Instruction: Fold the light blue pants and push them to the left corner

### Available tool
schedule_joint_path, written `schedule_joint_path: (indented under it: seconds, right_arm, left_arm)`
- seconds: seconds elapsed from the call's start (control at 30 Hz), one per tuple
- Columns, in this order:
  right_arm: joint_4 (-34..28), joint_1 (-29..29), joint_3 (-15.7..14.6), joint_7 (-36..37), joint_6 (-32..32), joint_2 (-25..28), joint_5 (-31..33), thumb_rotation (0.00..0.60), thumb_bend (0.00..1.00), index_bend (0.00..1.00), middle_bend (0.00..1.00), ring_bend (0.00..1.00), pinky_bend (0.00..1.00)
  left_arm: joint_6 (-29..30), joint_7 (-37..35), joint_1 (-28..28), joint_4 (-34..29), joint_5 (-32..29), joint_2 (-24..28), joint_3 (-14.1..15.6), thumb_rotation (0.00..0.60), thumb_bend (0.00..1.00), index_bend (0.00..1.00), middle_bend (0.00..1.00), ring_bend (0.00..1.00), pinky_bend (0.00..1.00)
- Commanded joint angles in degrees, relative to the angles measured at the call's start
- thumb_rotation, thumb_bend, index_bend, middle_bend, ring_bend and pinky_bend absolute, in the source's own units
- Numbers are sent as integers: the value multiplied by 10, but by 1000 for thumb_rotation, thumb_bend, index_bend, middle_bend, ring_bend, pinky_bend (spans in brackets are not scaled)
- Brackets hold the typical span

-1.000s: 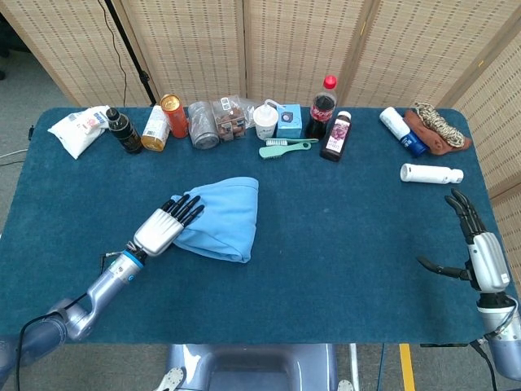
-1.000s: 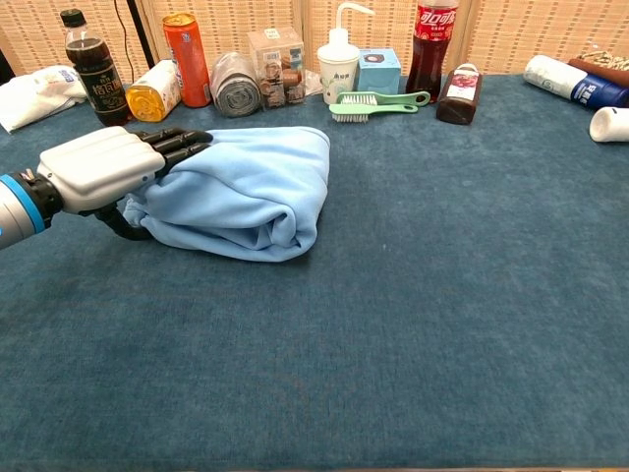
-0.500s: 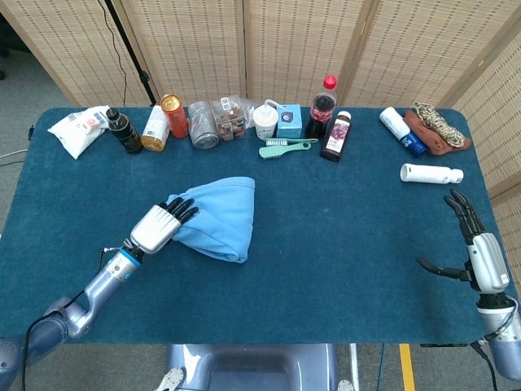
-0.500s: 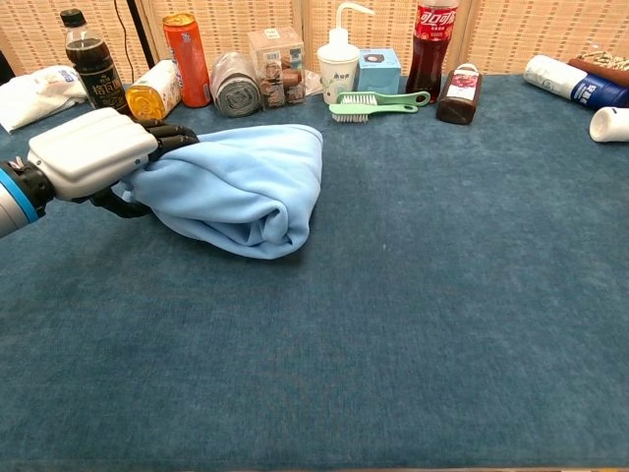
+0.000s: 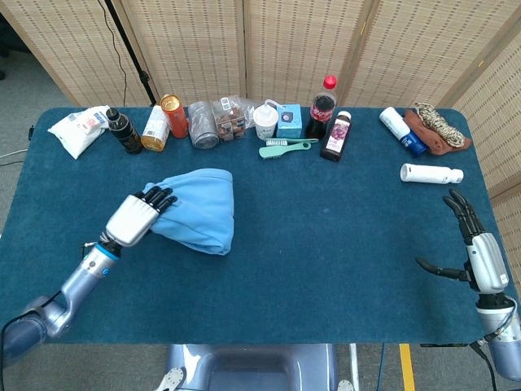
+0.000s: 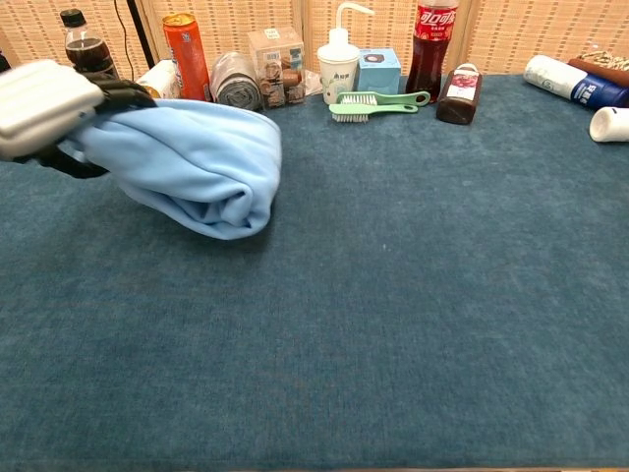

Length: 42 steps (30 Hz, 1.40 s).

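Note:
The light blue pants (image 5: 198,210) hang folded in a thick bundle just above the blue table, left of centre; in the chest view the pants (image 6: 192,162) bulge at the upper left. My left hand (image 5: 137,216) grips their left edge, fingers over the top and thumb underneath. The chest view shows that left hand (image 6: 44,96) at the frame's left border. My right hand (image 5: 482,254) hovers near the table's right front edge with fingers spread and nothing in it; the chest view does not show it.
Along the far edge stand a white bag (image 5: 77,129), a dark bottle (image 5: 124,130), cans (image 5: 172,115), a jar (image 5: 202,124), a green brush (image 5: 285,148) and a cola bottle (image 5: 322,106). White tubes (image 5: 431,173) and a brown cloth (image 5: 438,126) lie far right.
My left hand has lifted the pants and carried them leftward over the table, and the bundle has kept about the same shape. The right hand has stayed where it was.

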Motion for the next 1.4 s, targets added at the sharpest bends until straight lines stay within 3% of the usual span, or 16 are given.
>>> schedule_joint_path:
  seconds: [0.03,0.2,0.4,0.63,0.7,0.77,0.83,0.87,0.9,0.97,1.07,1.23,1.4]
  right_arm:
    - [-2,0,-1,-2,1,0,-3,600,0,0,0,0,129]
    - [-6,0,-3,-7,1,0,-7,600,0,0,0,0,129]
    - [-10,2,-6,-13,-2,-1,-12,600,0,0,0,0,129]
    - [-12,3,-8,-18,-5,-3,-14,600,0,0,0,0,129]
    - [-12,4,-9,-18,-7,-3,-14,600,0,0,0,0,129]
    - [-14,4,-10,-14,-7,-2,-16,600,0,0,0,0,129]
    - [-14,3,-11,-12,-6,0,-17,600,0,0,0,0,129]
    - [-14,3,-10,-12,-6,0,-16,600,0,0,0,0,129]
    - [-15,2,-10,-12,-5,1,-15,600,0,0,0,0,129]
    - [-17,2,-12,-10,-6,4,-17,600,0,0,0,0,129]
    - [-15,3,-17,-9,-6,10,-26,600,0,0,0,0,115]
    - [20,2,-19,-104,-6,11,-32,600,0,0,0,0,10]
    - [7,-6,-10,-200,-10,11,-9,600,0,0,0,0,0]
  left_arm:
    - [47,-16,49,-20,4,56,22,600,824,835,719,615,638]
    - [82,-41,106,1,1,82,47,600,821,835,719,614,638]
    - [140,-99,188,68,0,92,74,600,820,835,719,609,638]
    - [148,-115,221,119,11,77,92,600,808,818,705,575,637]
    - [145,-120,227,133,14,72,95,600,768,719,603,464,590]
    - [119,-129,230,131,12,75,101,600,627,442,326,208,362]
    - [89,-132,231,104,6,86,104,600,460,170,97,43,120]
    - [77,-126,233,85,3,95,105,600,366,64,25,4,35]
    - [68,-107,235,58,0,108,105,600,308,20,3,0,7]
    - [66,-84,238,10,-3,128,105,600,143,0,0,0,0]
    - [75,-68,245,-54,-5,158,103,600,13,0,0,0,0]
    - [99,-84,263,-170,-15,215,100,600,0,0,0,0,0]
    - [116,-74,273,-272,-29,260,88,600,0,0,0,0,0]
